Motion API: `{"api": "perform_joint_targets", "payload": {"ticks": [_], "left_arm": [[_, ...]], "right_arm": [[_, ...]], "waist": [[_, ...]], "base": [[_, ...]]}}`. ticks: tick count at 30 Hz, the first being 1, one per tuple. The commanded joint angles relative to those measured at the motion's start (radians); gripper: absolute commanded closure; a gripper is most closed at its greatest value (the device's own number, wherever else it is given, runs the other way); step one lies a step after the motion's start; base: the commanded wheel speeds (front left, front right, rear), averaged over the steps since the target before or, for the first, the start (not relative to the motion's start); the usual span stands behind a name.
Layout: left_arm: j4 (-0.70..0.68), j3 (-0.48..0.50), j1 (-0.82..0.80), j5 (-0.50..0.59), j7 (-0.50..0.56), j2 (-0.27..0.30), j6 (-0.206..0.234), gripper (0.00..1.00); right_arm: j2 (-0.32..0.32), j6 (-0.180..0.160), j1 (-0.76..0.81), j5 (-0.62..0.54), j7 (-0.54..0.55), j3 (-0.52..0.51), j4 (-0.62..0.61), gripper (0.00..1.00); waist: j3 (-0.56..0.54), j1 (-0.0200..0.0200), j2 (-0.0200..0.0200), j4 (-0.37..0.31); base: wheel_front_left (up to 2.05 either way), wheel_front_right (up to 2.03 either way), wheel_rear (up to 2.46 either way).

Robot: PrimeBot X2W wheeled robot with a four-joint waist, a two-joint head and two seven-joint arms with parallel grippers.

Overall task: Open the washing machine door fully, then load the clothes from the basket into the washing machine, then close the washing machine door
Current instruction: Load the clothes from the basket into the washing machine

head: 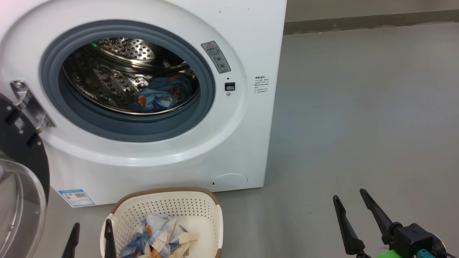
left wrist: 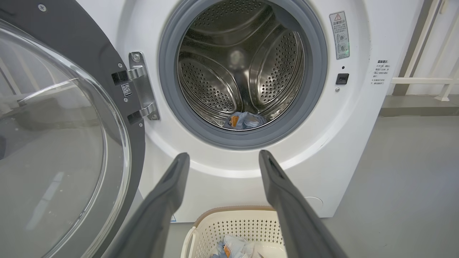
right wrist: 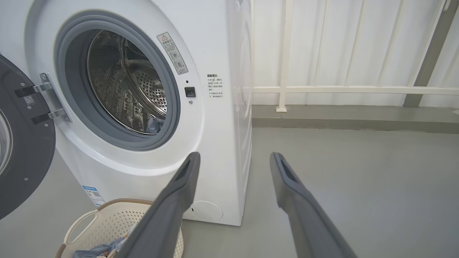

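Washing machine door [head: 22, 143] wide open; clothes [head: 161, 236] heaped in basket [head: 165, 191] under opening. Left gripper [head: 91, 229] beside basket, right gripper [head: 348, 195] aside, both spread, empty. You plunge left deep into heap, pinch mid-bundle, lift clear of rim

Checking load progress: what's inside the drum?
A blue printed bundle lies low in the steel drum; anything beneath it is hidden. More clothes lie in the basket.
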Motion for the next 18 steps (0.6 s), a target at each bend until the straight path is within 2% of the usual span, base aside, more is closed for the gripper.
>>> {"api": "perform_joint_targets", "payload": {"ticks": [1, 9, 18], "left_arm": [[-0.016, 0.038, -0.038, -0.006, -0.012, 0.018, -0.007, 0.00], [-0.010, 0.031, -0.051, -0.004, -0.012, 0.015, -0.009, 0.00], [0.036, 0.000, -0.118, -0.007, -0.003, 0.014, -0.045, 0.00]], "right_arm": [[-0.003, 0.002, -0.016, 0.000, -0.005, 0.022, -0.025, 0.00], [-0.001, 0.002, -0.022, -0.001, -0.007, 0.019, -0.031, 0.00], [-0.005, 0.002, -0.051, 0.003, -0.012, 0.022, -0.048, 0.00]], "waist": [[0.003, 0.0000, -0.0001, -0.001], [0.033, 0.0000, -0.0001, -0.005], [0.122, 0.0000, -0.0001, -0.015]], "base": [[0.00, 0.00, 0.00], [0.00, 0.00, 0.00], [0.00, 0.00, 0.00]]}}
